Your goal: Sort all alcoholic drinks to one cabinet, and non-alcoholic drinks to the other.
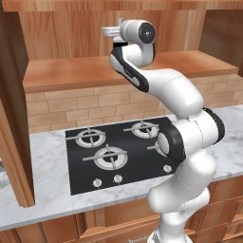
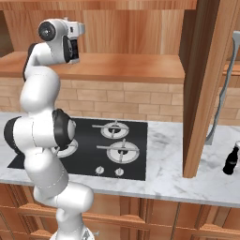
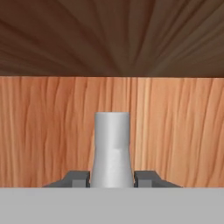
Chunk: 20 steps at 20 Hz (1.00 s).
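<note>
Hand view: hand (image 3: 112, 178) clamped on a grey-white bottle neck (image 3: 112, 148), cabinet back wall dead ahead. Cola bottle (image 2: 230, 160) on bench (image 2: 168, 154) at 3 o'clock, past open door (image 2: 202, 89); stove (image 2: 112, 147) below.

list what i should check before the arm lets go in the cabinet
1. Grip: the gripper has a finger on each side of the pale bottle: ok.
2. Hand above the cabinet shelf: ok.
3. Bottle base resting on the shelf: cannot tell.
4. Which drink it is: cannot tell, no label or cap colour shows.
5. Cabinet door swung open, out of the arm's way: ok.
6. All drinks sorted: not ok, the black cola bottle stands on the counter.
</note>
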### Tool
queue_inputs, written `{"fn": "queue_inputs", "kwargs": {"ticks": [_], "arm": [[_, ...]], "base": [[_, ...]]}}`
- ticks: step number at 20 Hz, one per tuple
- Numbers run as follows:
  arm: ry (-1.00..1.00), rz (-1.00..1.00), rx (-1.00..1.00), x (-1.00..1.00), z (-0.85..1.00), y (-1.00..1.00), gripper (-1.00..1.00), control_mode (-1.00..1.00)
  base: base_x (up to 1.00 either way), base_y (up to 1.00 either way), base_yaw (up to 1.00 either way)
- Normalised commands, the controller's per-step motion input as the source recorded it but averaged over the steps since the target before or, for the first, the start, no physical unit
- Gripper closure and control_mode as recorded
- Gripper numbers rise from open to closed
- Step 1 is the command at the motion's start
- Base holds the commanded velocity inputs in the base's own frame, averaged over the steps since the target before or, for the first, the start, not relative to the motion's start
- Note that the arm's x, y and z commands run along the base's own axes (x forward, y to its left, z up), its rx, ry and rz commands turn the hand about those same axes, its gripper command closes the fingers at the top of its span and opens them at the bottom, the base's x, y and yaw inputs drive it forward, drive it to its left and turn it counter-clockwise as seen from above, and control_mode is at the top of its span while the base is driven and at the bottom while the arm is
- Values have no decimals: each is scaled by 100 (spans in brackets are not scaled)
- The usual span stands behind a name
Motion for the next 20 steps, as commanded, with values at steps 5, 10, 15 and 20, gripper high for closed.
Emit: {"fn": "queue_inputs", "kwargs": {"ticks": [5, 10, 15, 20], "arm": [[0, 1, 0, 28, -13, 1, 100, -100], [-1, 2, 0, 2, -7, 0, -100, -100], [-6, 0, 2, -22, 0, -7, -100, -100], [-6, 0, 1, -15, 0, -7, -100, -100]], "base": [[0, 0, 0], [0, 0, 0], [0, 0, 0], [0, 0, 0]]}}
